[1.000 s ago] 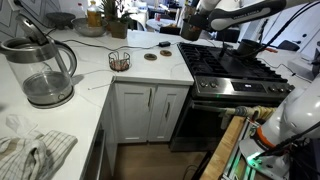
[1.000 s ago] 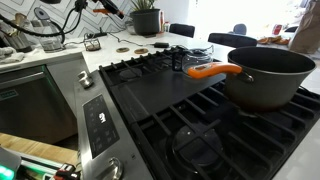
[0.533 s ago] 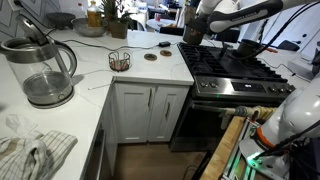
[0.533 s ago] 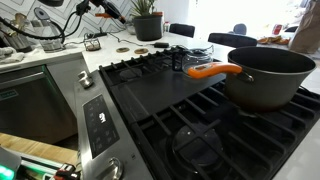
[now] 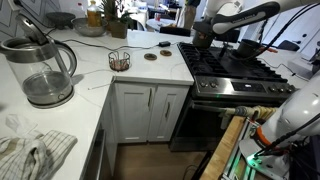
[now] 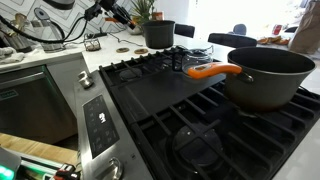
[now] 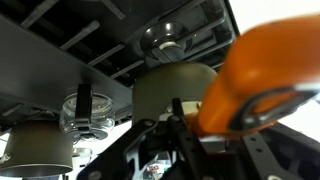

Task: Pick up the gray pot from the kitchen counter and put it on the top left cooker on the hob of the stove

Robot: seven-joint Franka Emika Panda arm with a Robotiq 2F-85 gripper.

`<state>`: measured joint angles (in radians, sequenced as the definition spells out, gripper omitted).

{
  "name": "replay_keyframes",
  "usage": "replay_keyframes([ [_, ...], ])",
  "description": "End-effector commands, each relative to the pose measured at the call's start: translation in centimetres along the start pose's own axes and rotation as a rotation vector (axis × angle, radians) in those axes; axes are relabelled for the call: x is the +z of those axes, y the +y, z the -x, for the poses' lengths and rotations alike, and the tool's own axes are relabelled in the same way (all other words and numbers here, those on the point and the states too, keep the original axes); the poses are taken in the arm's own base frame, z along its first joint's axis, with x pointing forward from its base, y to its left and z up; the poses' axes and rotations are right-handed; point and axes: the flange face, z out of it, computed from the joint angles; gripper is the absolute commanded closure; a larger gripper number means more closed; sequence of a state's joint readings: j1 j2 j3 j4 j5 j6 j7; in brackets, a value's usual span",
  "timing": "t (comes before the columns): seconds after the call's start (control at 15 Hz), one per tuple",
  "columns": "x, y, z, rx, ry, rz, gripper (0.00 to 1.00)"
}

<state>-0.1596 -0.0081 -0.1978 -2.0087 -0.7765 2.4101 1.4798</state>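
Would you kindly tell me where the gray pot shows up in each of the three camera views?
In an exterior view: the gray pot, top centre-right, above the hob's far end.
In an exterior view: top centre, above the hob's far edge.
Wrist view: probably the blurred gray shape at centre.
Shared landmark: the black hob grates.

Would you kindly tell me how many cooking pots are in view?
2: the gray pot at the far end of the hob, and a large pot with an orange handle on a nearer burner. Others may be hidden.
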Motion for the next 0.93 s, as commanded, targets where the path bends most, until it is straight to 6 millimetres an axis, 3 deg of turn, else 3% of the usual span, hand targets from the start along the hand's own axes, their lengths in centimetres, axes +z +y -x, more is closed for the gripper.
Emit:
replay_keyframes([
  [0.0, 1.1, 0.0, -1.4, 0.056, 0.047, 0.023, 0.92],
  [0.87, 5.1, -0.9, -0.7, 0.116, 0.079, 0.071, 0.92],
])
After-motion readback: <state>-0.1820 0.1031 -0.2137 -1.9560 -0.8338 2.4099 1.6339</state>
